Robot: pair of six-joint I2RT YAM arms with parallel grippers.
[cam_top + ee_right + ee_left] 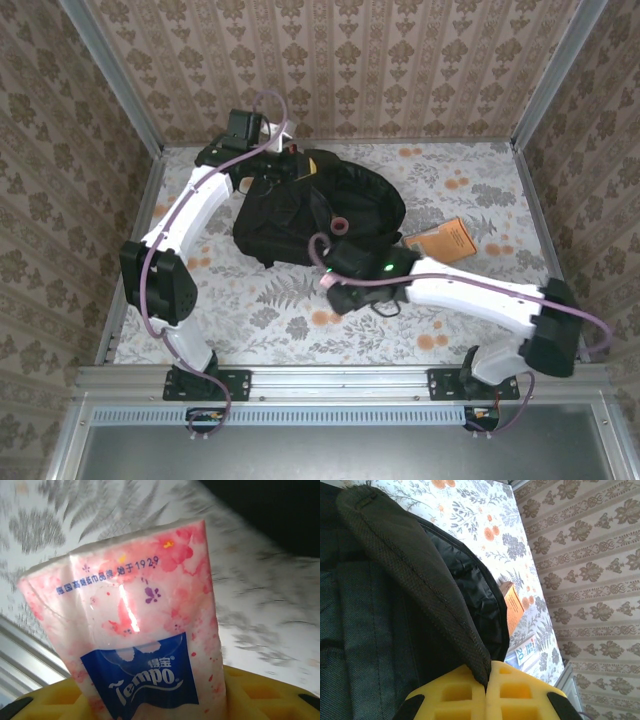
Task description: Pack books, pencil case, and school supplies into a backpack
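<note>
At the backpack's (290, 215) near edge the right gripper (335, 290) clamps a pink tissue pack (150, 630), probably for dropping in; the orange book (445, 240) waits just right; at the far rim the left gripper (487, 682) pinches the fabric, likely keeping the mouth open.

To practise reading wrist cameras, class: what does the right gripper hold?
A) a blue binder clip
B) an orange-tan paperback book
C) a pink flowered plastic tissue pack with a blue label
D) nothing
C: in the right wrist view, the pink flowered plastic tissue pack stands clamped between the yellow fingers of the right gripper.
</note>
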